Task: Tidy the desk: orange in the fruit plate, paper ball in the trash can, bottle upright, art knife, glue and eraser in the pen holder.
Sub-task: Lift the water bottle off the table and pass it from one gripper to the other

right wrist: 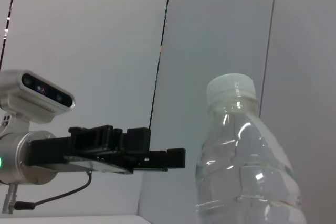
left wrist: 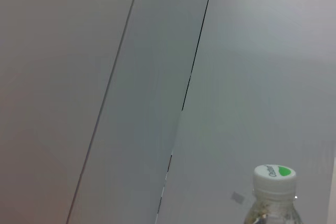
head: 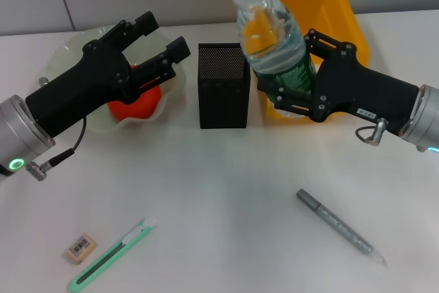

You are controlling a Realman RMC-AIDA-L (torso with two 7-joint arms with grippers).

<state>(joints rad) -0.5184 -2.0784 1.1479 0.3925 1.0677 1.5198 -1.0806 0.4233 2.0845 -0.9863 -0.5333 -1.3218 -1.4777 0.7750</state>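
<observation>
The right claw [head: 291, 90] pinches the clear plastic bottle [head: 269, 29] upright beside the black mesh pen holder [head: 223, 85]. The left claw [head: 161, 38] is spread above the orange [head: 134, 104] in the wavy fruit plate [head: 171, 87]. Knife [head: 110, 255], eraser [head: 81, 248] and glue [head: 339, 226] lie on the white table [head: 226, 190].

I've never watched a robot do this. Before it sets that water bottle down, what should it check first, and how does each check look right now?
1. Right gripper shut on the bottle: ok.
2. Bottle upright, cap on top: ok, slightly tilted.
3. Bare table in front to set it on: ok.
4. Pen holder close beside the bottle, risk of a bump: not ok.
5. Left gripper out of the way, open above the fruit plate holding the orange: ok.
6. Bottle base clear of the table: ok.
</observation>
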